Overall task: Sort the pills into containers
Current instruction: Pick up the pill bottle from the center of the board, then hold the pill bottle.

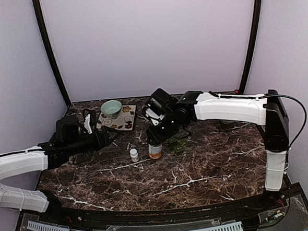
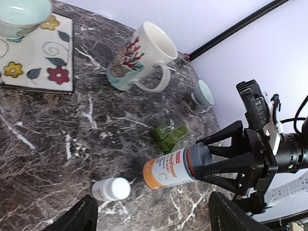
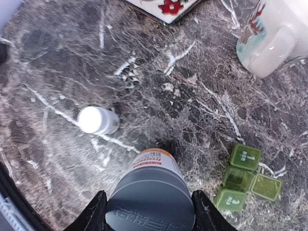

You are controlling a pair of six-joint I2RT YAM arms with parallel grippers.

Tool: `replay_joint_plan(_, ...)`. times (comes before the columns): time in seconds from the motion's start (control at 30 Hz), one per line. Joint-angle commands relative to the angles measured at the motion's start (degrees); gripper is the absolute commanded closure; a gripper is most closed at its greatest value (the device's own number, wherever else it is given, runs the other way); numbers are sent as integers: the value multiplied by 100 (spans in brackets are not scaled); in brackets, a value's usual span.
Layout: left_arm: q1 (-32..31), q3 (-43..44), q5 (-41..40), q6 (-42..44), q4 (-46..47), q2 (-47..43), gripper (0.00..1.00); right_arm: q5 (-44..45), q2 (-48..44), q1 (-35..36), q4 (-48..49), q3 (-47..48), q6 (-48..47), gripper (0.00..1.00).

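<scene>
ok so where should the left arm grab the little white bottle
Probably best to take the small white bottle across its round body just below the cap, coming straight down with the fingers of the left gripper either side. It stands upright and free on the marble table. The orange bottle, its cap between the fingers of the right gripper, stands on its right, so keep left.

The tabletop (image 3: 57, 57) is gleaming like polished, dark veined stone. The pill box (image 3: 245, 175) is looking like translucent green plastic, the orange bottle (image 3: 153, 166) is wearing a glossy label under a matt grey cap (image 3: 150, 204), and the mug (image 2: 142, 55) is shining like glazed ceramic.
</scene>
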Motion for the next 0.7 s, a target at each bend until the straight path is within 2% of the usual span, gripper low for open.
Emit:
replay_joint_plan(0.0,181,-17,1502,-280,1183,173,18,-307,-1030,-32,870,-466,168,100)
replay_joint_plan(0.37,192,-108,2956,-1163,3115,684,19,-1248,-2941,-35,2820,-2201,835,100)
replay_joint_plan(0.67,188,-45,3516,-1354,3386,642,19,-1766,-3550,-35,4058,-2997,1437,100)
